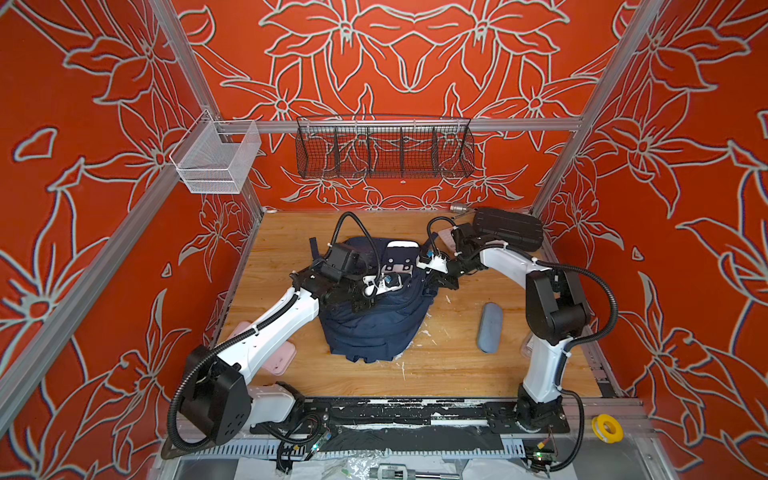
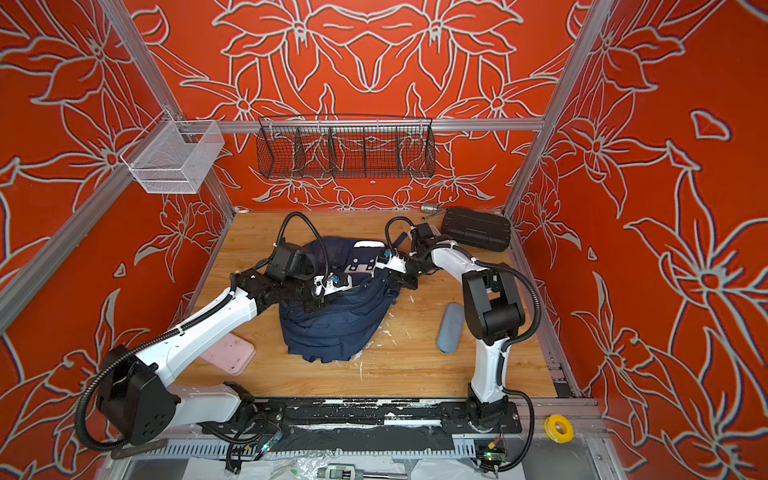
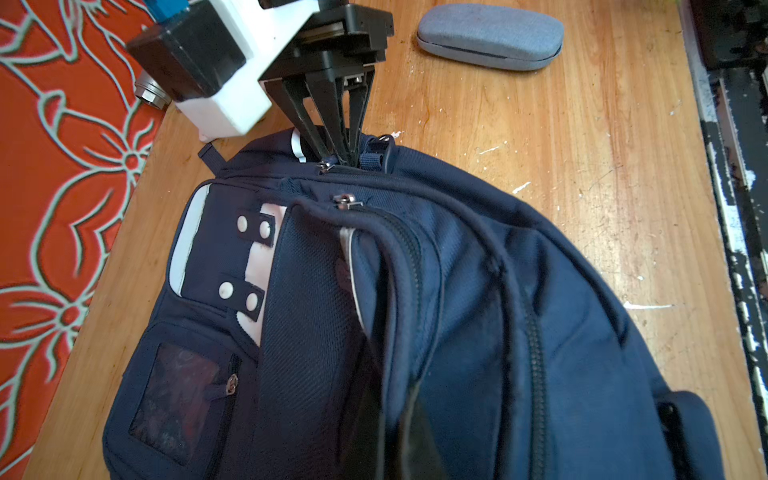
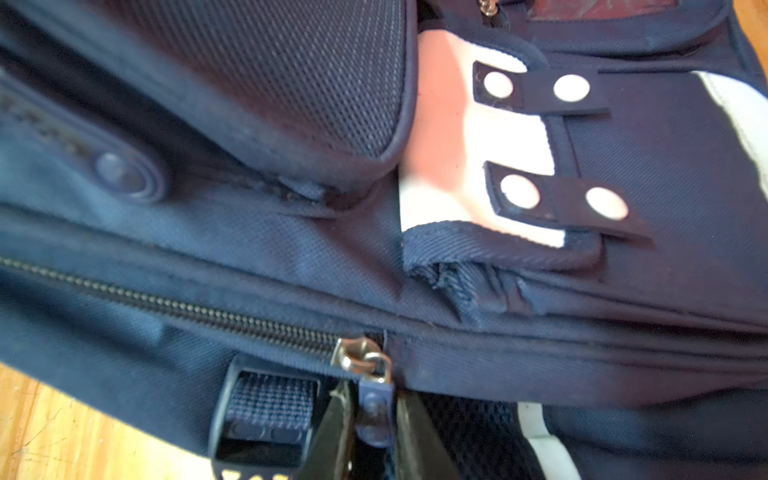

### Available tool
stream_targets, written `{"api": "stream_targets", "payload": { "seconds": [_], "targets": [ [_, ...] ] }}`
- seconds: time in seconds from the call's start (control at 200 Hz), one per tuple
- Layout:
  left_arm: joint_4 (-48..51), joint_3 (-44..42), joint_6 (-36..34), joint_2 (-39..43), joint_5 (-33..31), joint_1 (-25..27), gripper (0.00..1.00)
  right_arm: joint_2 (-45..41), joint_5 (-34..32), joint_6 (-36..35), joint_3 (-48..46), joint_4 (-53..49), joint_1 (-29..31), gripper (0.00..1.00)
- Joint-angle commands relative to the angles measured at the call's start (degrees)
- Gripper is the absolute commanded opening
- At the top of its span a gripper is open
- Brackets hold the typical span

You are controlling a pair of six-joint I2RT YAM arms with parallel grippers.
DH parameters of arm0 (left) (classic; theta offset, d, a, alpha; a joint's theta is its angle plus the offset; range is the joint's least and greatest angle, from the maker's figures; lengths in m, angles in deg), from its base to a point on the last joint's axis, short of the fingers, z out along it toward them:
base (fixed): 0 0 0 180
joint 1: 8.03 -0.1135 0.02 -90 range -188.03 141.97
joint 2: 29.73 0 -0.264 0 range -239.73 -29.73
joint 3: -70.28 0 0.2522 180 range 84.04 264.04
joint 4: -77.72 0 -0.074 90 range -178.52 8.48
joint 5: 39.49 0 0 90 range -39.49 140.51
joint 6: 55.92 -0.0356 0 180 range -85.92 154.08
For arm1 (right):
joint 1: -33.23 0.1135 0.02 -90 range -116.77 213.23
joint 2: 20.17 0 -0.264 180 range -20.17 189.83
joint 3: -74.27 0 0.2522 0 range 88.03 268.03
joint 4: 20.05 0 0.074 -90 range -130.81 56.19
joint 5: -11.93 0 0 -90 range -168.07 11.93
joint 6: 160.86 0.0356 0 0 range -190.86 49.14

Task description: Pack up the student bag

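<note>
Two holds on bag [image 1: 374, 328], lying left of grey case [image 1: 489, 327]: pinching zip pull [image 4: 375, 409] with right gripper [image 4: 374, 449], clamping fabric fold [image 3: 399, 270] with left gripper [image 1: 384, 286]. Soft, floppy, likely light; grab pull, not cloth.

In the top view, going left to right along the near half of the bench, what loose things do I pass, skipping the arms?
pink case → navy backpack → grey glasses case → yellow tape roll
</note>
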Motion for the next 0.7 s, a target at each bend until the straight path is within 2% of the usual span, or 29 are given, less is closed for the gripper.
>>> {"api": "stream_targets", "payload": {
  "seconds": [0.0, 0.24, 0.37, 0.485, 0.696],
  "targets": [
    [-3.46, 2.51, -0.88, 0.47, 1.58, -0.2, 0.0, 0.02, 3.66, -0.96, 1.14, -2.03, 0.25, 0.2],
    [-4.13, 2.27, 0.47, 0.03, 0.74, -0.26, 0.0, -4.56, 3.46, 2.54, -3.27, 4.78, 0.09, 0.17],
    [-4.61, 2.17, 0.85, -0.1, 0.68, -0.47, 0.0, -6.95, 2.41, 2.28, -5.18, 4.53, -0.01, 0.19],
    [-4.68, 2.25, 0.83, -0.06, 0.94, -0.46, 0.0, -6.71, 1.52, 2.98, -5.82, 4.68, -0.01, 0.14],
    [-4.96, 2.35, 1.11, -0.06, 1.28, -0.47, 0.0, -5.08, 2.18, 5.16, -5.12, 5.34, 0.11, 0.13]
  ]
}}
